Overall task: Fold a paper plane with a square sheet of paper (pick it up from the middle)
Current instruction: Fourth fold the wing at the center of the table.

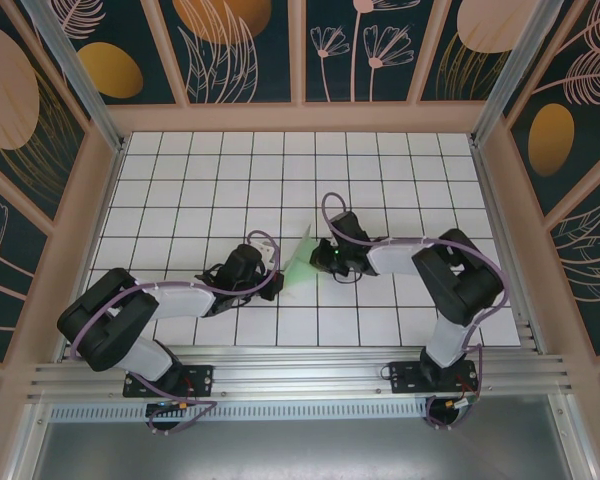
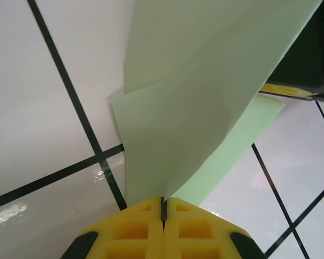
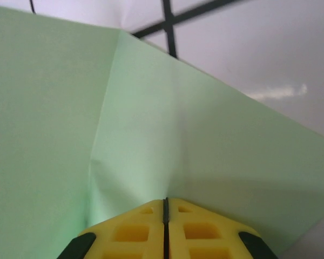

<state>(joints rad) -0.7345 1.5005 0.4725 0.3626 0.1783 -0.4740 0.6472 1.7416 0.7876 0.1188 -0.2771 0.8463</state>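
Sheet: you are looking at the square sheet of paper [image 1: 300, 255] near the middle of the surface [image 1: 180, 180], a little toward 6 o'clock of centre in the top view. It is not lying flat. It is standing up off the tiles as a creased pale green wedge, its tip pointing toward 12 o'clock.
Left gripper: your left gripper [image 1: 276, 272] is meeting the sheet from its 8 o'clock side.
Left jaws: in the left wrist view the yellow fingers [image 2: 135, 232] are pressing together at 6 o'clock, clamping the sheet's lower point in their seam.
Right gripper: your right gripper [image 1: 318, 258] is meeting the sheet from its 3 o'clock side, so the paper is standing between the two arms.
Right jaws: in the right wrist view the yellow fingers [image 3: 194, 232] are closing flush on each other at 6 o'clock, with the sheet's face spreading beneath their tips.
Folds: in the left wrist view overlapping layers are fanning up toward 12 o'clock, and a lower layer is peeking out toward 4 o'clock. In the right wrist view a crease is running from 11 o'clock down toward 7 o'clock.
Neighbour: in the left wrist view the right gripper's dark body is showing at 2 o'clock, against the sheet's edge.
Surface: white tiles with black grid lines [image 2: 81, 113] are lying under the sheet.
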